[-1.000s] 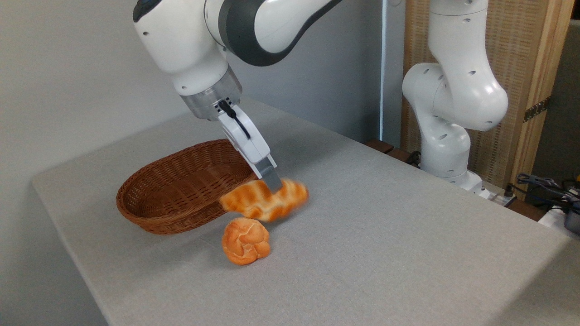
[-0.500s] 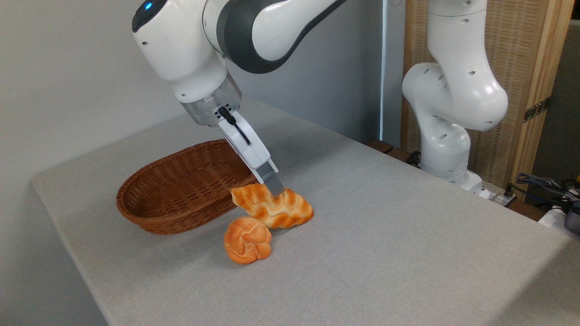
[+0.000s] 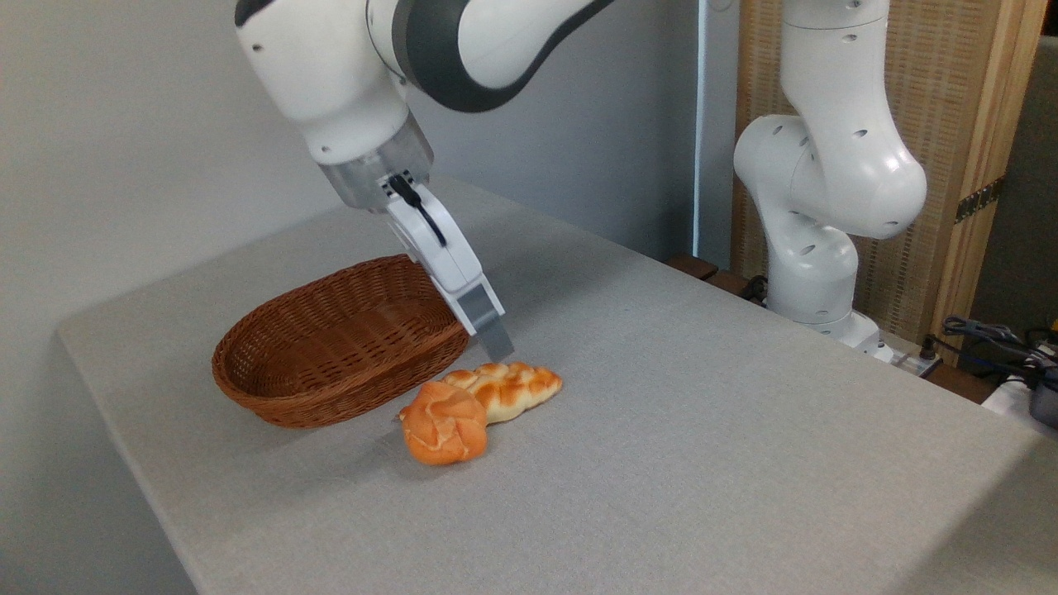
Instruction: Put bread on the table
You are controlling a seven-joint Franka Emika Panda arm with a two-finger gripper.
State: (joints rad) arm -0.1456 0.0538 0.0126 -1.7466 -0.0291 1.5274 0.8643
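Reaching down-right over the wicker basket (image 3: 331, 347), your gripper (image 3: 493, 340) hangs empty just above the braided loaf (image 3: 511, 388); finger spread unreadable. Loaf and round roll (image 3: 442, 423) lie touching on the table (image 3: 702, 430).

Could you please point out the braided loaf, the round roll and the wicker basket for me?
braided loaf (image 3: 511, 388): fixed camera view, on its glossy braided top.
round roll (image 3: 442, 423): fixed camera view, on the middle of its knotted orange crust.
wicker basket (image 3: 326, 395): fixed camera view, on its near outer wall.
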